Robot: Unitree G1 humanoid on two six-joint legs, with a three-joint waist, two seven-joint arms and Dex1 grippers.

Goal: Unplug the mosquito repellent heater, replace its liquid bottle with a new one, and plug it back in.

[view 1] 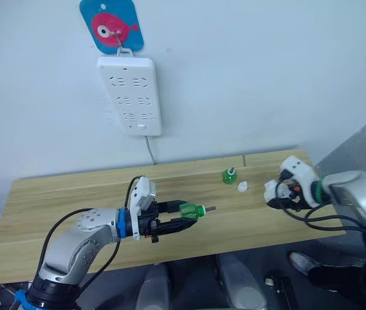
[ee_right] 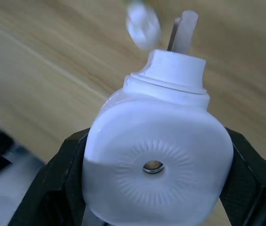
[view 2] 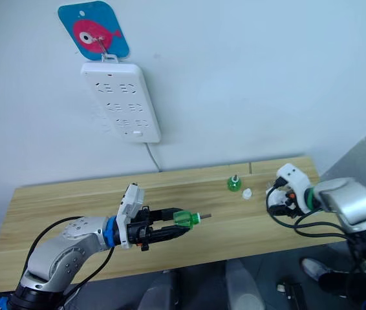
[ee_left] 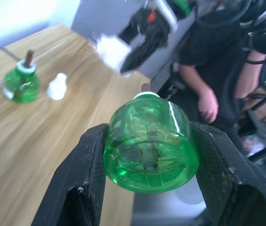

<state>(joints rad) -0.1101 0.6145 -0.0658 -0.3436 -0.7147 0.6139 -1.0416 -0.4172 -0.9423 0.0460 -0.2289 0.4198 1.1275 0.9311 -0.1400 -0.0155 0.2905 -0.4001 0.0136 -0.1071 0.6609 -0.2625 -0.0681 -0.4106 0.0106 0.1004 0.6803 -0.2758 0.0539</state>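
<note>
Meanwhile, our left claw (view 1: 184,216) gripped a green liquid bottle (view 1: 190,210) sideways above the wooden surface (view 1: 53,200), wick pointing toward three o'clock. Our right claw (view 1: 275,196) clamped the mosquito repellent heater (view 1: 272,190) over the surface's three o'clock end. Between them, toward twelve o'clock, a second green bottle (view 1: 229,175) stood beside a white cap (view 1: 242,186).

A test room or lab: a bare wooden surface (view 1: 73,206) against a plain wall, a power strip (view 1: 130,95) hanging there, a seated person (ee_left: 217,70) alongside.
</note>
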